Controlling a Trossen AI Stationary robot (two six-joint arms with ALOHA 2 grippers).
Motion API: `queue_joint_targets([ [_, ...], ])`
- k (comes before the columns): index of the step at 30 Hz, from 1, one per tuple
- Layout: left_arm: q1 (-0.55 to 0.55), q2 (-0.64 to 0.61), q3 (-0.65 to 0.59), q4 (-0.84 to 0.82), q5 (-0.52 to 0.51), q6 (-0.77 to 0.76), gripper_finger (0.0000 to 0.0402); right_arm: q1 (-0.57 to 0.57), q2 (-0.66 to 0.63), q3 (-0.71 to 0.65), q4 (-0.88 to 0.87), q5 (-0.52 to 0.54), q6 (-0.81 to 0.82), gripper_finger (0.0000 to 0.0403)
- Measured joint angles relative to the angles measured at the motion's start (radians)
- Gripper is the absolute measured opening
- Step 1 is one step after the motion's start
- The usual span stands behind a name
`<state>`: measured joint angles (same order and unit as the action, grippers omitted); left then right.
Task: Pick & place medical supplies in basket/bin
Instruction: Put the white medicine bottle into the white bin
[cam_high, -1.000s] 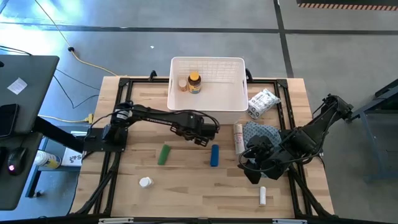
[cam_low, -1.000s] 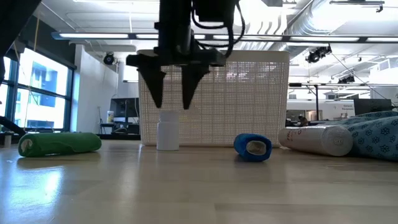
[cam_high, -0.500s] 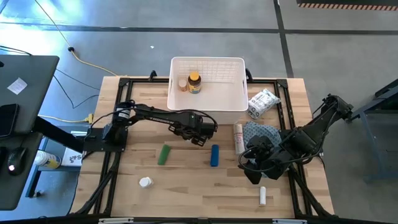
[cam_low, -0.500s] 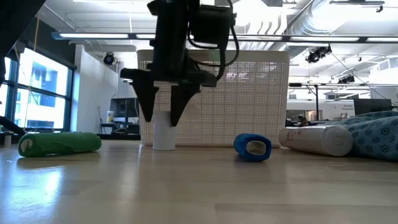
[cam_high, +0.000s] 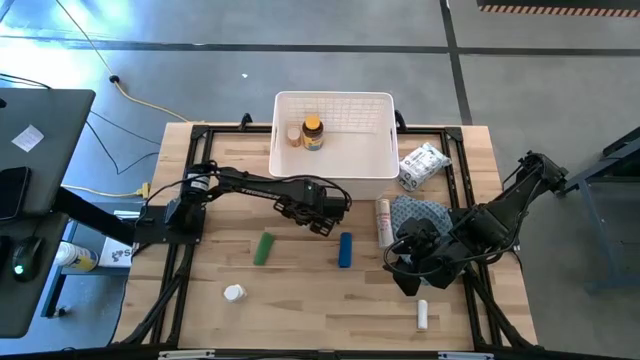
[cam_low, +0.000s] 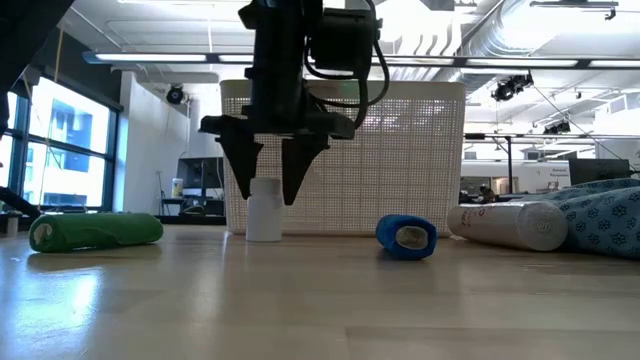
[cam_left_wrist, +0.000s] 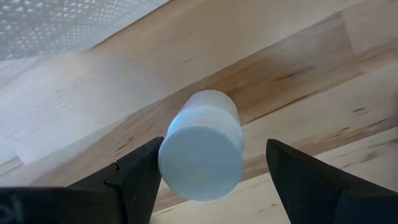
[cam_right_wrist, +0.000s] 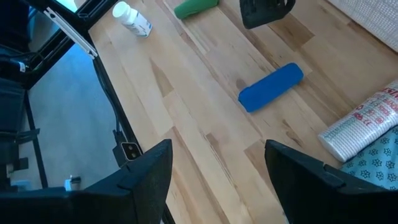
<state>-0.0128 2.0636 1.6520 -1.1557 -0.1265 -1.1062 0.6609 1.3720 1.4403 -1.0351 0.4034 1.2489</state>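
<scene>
on the pale wooden worktop (cam_high: 300, 310), nearest the front edge, a small white tube (cam_high: 422, 316) lies at the right and a small white pill bottle (cam_high: 233, 293) lies on its side at the left. just behind the tube the right pincer (cam_high: 411, 277) hangs high over the wood with its fingers spread wide and nothing between them. farther in, a green oblong piece (cam_high: 263, 248) and a blue oblong piece (cam_high: 345, 250) lie side by side, a little apart. the left pincer (cam_low: 268, 178) hangs beyond them, pointing down, its fingers wide on either side of an upright white pill bottle (cam_low: 265, 210), without closing on it. to the right lie a white printed tube (cam_high: 383, 221) and, touching it, a blue-grey patterned cloth (cam_high: 420, 213). behind these stands the large white lattice-sided plastic bin (cam_high: 333, 170), with an amber bottle with a yellow cap (cam_high: 312, 132) and a smaller bottle (cam_high: 293, 136) inside. a crinkly white packet (cam_high: 423, 165) lies just beside the bin's right wall.
</scene>
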Motion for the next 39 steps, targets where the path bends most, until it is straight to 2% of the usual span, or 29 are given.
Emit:
queue_joint_targets([
  [6, 0.000, 0.000, 0.000, -0.001, 0.009, 0.008, 0.0304, 0.000, 0.000, 0.000, 0.000, 0.010, 0.003, 0.0245],
  [15, 0.000, -0.001, 0.001, -0.002, 0.027, 0.033, 0.0208, 0.000, 0.000, 0.000, 0.000, 0.019, 0.006, 0.0245],
  [18, -0.001, -0.004, 0.003, -0.003, 0.042, 0.055, 0.0189, 0.000, 0.000, 0.000, 0.001, 0.025, 0.007, 0.0245],
  [25, 0.000, -0.006, 0.002, -0.005, 0.088, 0.098, 0.0205, 0.000, 0.000, 0.000, 0.001, 0.044, 0.007, 0.0245],
  [30, 0.000, -0.006, 0.024, -0.021, 0.144, 0.148, 0.0186, 0.000, 0.000, 0.000, 0.001, 0.059, 0.007, 0.0245],
  [34, -0.001, -0.006, 0.060, -0.025, 0.172, 0.186, 0.0186, 0.000, 0.000, 0.000, 0.001, 0.064, 0.003, 0.0245],
  [39, -0.001, -0.006, 0.104, -0.031, 0.221, 0.221, 0.0205, 0.000, 0.000, 0.000, 0.001, 0.066, 0.002, 0.0245],
])
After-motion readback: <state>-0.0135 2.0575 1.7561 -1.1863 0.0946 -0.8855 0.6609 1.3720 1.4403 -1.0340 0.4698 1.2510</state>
